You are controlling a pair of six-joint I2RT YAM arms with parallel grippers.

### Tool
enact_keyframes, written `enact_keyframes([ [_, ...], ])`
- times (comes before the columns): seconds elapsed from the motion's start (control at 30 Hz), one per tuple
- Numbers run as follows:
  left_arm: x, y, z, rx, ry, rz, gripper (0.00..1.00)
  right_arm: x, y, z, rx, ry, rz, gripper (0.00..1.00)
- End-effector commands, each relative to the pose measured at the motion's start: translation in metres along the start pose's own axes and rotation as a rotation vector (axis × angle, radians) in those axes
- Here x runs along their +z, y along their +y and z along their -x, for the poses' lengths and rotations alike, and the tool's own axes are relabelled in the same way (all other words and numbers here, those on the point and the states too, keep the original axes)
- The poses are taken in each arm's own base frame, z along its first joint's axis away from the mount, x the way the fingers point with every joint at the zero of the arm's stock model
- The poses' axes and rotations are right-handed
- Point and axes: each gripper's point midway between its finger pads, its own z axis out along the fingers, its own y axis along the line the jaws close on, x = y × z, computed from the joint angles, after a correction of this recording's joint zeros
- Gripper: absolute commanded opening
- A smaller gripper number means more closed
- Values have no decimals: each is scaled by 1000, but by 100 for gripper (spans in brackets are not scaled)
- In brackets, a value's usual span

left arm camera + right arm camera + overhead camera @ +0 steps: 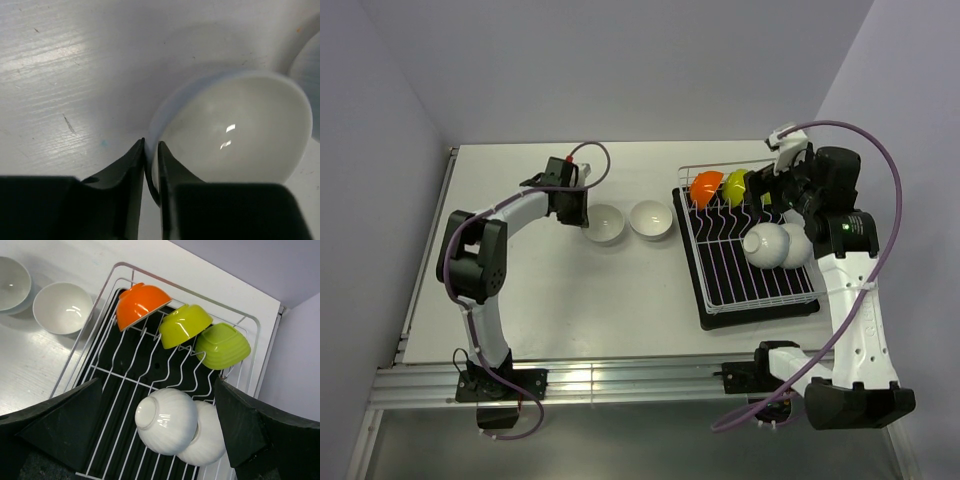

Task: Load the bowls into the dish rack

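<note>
The dish rack (720, 285) stands at the right on its black tray. In it are an orange bowl (141, 304), two lime green bowls (184, 325) (223, 346) and two white bowls (167, 421) (205, 440) lying on their sides. Two white bowls (605, 224) (651, 220) sit on the table left of the rack. My left gripper (151, 145) is shut on the rim of the left white bowl (235, 130), one finger inside and one outside. My right gripper (156, 390) is open and empty above the rack, near the green bowls (736, 186).
The other white bowl (312, 90) almost touches the gripped one on its right. The rack's wire rim (95, 335) lies close to that bowl (62, 307). The purple walls enclose the table at the back and right.
</note>
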Motion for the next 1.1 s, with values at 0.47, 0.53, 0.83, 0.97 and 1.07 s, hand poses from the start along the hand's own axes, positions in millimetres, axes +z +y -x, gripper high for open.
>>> enact_keyframes([
  [0.47,-104,-91,-24,23,136,-621,0,-8,113,8,-413,-5,346,100],
  [0.53,-119,-102,-30,24,157,-707,0,-14,125,8,-470,-19,415,100],
  [0.83,-185,-141,-53,-2,238,-1049,0,-38,186,33,-656,-223,638,100],
  [0.97,-197,-148,-60,11,252,-1116,0,-50,217,33,-797,-361,669,100],
  [1.07,-201,-152,-70,12,269,-1133,0,-57,241,31,-895,-436,706,100],
])
